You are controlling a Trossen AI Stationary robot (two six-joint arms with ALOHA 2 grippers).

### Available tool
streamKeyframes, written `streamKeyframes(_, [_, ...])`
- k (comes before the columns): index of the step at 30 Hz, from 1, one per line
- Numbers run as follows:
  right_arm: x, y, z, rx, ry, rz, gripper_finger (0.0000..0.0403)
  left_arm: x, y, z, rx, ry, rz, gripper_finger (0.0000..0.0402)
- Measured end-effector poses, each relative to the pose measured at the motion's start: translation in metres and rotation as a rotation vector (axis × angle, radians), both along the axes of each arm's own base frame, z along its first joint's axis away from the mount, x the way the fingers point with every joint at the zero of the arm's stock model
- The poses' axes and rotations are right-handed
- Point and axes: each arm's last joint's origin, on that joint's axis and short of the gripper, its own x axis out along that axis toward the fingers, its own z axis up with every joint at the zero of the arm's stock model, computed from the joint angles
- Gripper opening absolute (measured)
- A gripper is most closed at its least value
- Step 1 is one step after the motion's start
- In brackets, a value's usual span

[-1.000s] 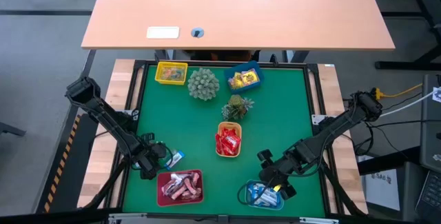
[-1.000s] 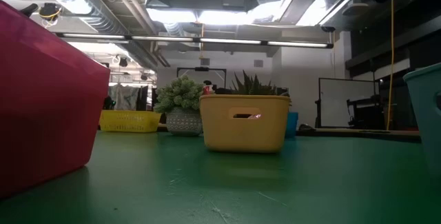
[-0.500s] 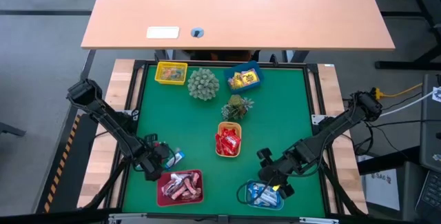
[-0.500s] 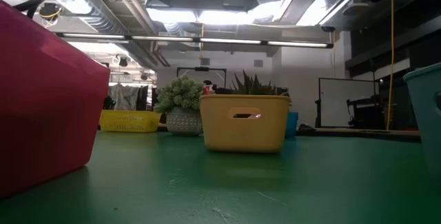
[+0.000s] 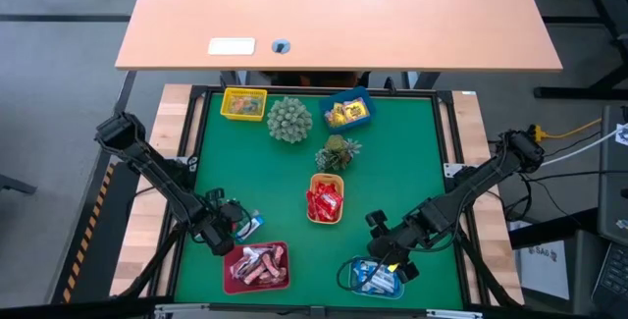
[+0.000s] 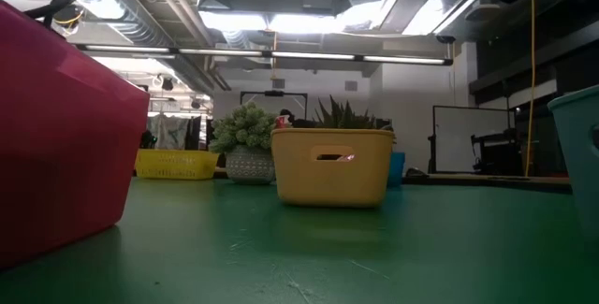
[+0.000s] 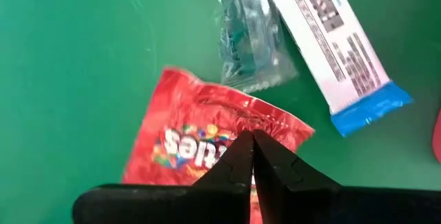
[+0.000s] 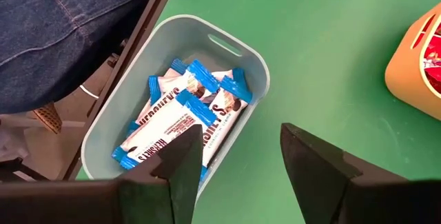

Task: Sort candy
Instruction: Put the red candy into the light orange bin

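On the green mat next to my left gripper [image 7: 252, 140] lie three candies: a red packet [image 7: 186, 141], a pale green wrapped sweet [image 7: 248, 41] and a blue-white bar [image 7: 331, 38]. This gripper [image 5: 228, 229] is shut on the red packet, just beyond the red tray [image 5: 257, 266] of brown-pink candies. My right gripper [image 8: 241, 148] hangs open above the pale blue tray [image 8: 244, 52], which holds blue-white bars [image 8: 186, 114]. It touches nothing. My left gripper pinches the red packet between its two closed fingertips, on the wrapper's face a little in from its crimped end [image 7: 238, 122]. The fingers come at it from above, slanting. The packet lies flat on the mat.
An orange tray [image 5: 326, 199] with red candies stands mid-table. A blue tray [image 5: 347, 111] with yellow candies and a yellow tray [image 5: 244, 103] stand at the far edge. One spiky plant ball sits between them, another in front of the blue tray. A person in jeans [image 8: 69, 24] stands beyond the near edge.
My left gripper has moved a little toward the table's right edge, onto the loose candies beside the red tray.
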Motion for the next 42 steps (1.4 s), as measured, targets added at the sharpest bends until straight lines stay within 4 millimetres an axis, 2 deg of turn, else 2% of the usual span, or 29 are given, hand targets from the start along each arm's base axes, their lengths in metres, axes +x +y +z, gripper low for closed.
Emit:
streamKeyframes(11, [0.000,0.000,0.000,0.000,0.000,0.000,0.0195,0.004,0.005,0.000,-0.106,0.103,0.029,0.0008])
streamKeyframes(19, [0.000,0.000,0.000,0.000,0.000,0.000,0.0195,0.013,0.015,0.001,-0.106,0.100,0.066,0.0088])
streamKeyframes(27, [0.000,0.000,0.000,0.000,0.000,0.000,0.0195,0.028,0.016,0.016,-0.125,0.077,-0.095,0.0137])
streamKeyframes(33, [0.000,0.000,0.000,0.001,0.001,0.001,0.0195,0.019,0.017,0.015,-0.126,0.167,-0.054,0.0156])
streamKeyframes(42, [0.000,0.000,0.000,-0.001,0.005,0.001,0.0195,0.008,0.005,0.015,-0.125,0.201,-0.126,0.0175])
